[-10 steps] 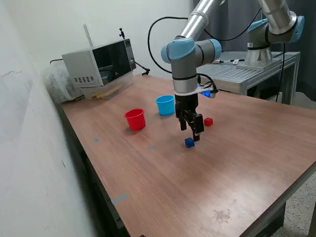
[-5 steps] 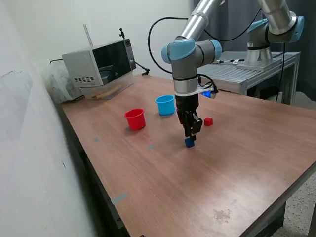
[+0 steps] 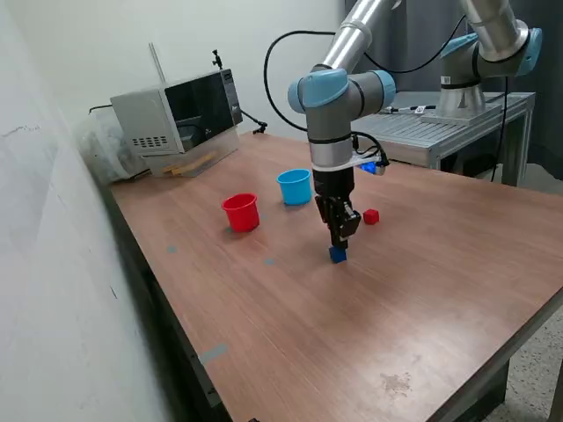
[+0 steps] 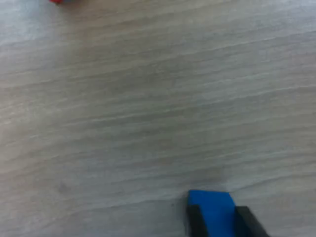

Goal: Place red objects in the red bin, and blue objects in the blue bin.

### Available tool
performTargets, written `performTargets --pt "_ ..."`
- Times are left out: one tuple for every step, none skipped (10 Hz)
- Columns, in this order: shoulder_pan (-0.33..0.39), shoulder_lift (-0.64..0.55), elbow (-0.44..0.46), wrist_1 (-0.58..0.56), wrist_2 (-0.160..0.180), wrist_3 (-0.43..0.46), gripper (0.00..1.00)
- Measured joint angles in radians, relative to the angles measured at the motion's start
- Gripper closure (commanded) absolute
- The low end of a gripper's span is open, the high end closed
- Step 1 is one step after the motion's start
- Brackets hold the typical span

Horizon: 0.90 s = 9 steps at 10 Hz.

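Note:
A dark blue cube [image 3: 338, 254] rests on the wooden table [image 3: 290, 325]. My gripper [image 3: 339, 243] points straight down over it and is shut on it. In the wrist view the blue cube [image 4: 211, 207] sits between my two dark fingers [image 4: 196, 223], which press on its sides. One red cube [image 3: 371, 216] lies just beyond, toward the exterior view's right; its edge shows in the wrist view [image 4: 61, 1]. The red cup [image 3: 240, 212] and the light blue cup [image 3: 295, 186] stand upright toward the exterior view's left. A second red cube and a second blue cube are not in view.
A microwave [image 3: 176, 110] stands at the table's far corner against the wall. My own arm [image 3: 484, 53] is mounted on a metal table [image 3: 440, 127] at the back right. The wooden table's front edge runs along the exterior view's lower right.
One second ago my fingers were spread open above the blue cube. They have come down and closed on it. Nothing has moved in the last half second.

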Motion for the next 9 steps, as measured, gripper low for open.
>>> performTargets --pt "0.0 0.0 -0.002 0.0 0.0 -0.002 0.0" --pt "0.0 0.0 -0.002 0.0 0.0 -0.005 0.0" --pt "0.0 0.0 -0.003 0.001 0.0 -0.007 0.0" --pt "0.0 0.001 -0.003 0.001 0.0 -0.009 0.0" --pt "0.0 0.001 -0.002 0.001 0.0 -0.009 0.0" --pt "0.0 0.001 -0.003 0.001 0.0 -0.011 0.0" --pt "0.0 0.001 -0.004 0.0 0.0 -0.012 0.0" --pt "0.0 0.001 -0.005 -0.001 0.0 -0.013 0.0" --pt "0.0 0.005 -0.005 -0.003 0.0 -0.014 0.0"
